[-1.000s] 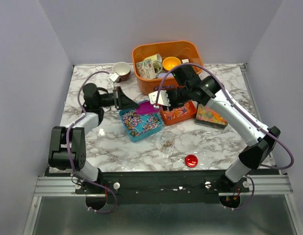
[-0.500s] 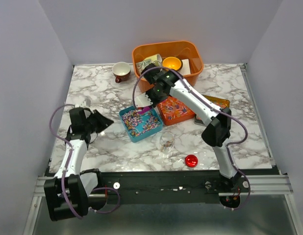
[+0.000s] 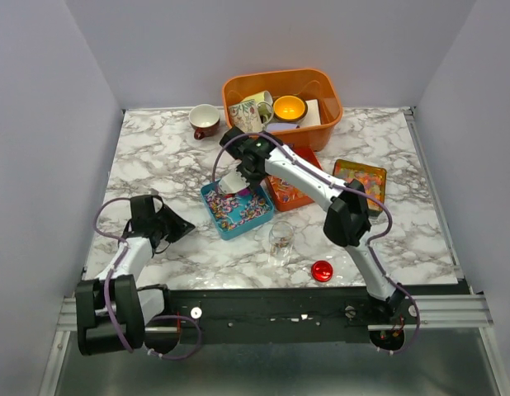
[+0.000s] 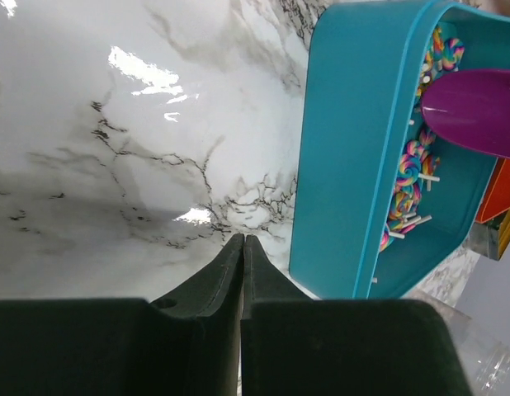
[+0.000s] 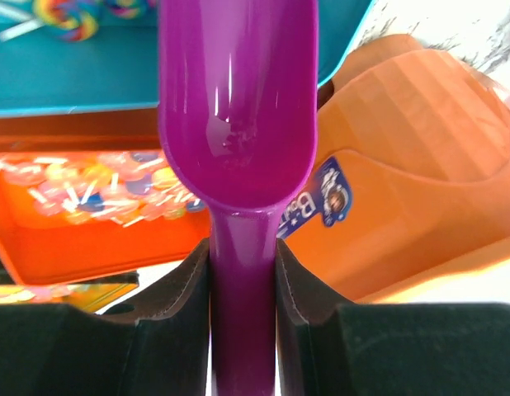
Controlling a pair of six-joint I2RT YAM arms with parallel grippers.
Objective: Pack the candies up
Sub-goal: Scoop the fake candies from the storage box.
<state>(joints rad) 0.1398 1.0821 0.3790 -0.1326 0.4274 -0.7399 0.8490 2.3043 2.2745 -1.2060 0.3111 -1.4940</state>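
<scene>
The candies lie in three trays. Swirly multicoloured pieces [image 3: 241, 210] fill a teal tray [image 4: 362, 165]. Pale wrapped ones [image 5: 98, 186] are in an orange tray [image 3: 295, 195], and glossy jelly beads [image 3: 361, 176] are in a dark tray at the right. My right gripper [image 5: 243, 247] is shut on the handle of a purple scoop [image 5: 238, 99], whose empty bowl hangs over the teal tray's far edge. My left gripper [image 4: 243, 241] is shut on nothing. It sits low over bare marble to the left of the teal tray [image 3: 212, 213].
A clear jar [image 3: 280, 239] stands just in front of the teal tray, with a small red lid [image 3: 322, 271] to its right. An orange bin [image 3: 280, 99] holding cups sits at the back, and a brown-and-white cup [image 3: 205, 120] stands to its left.
My right arm has swung left with the scoop, still over the teal tray. My left arm has pulled back towards the near left and its jaws have closed.
</scene>
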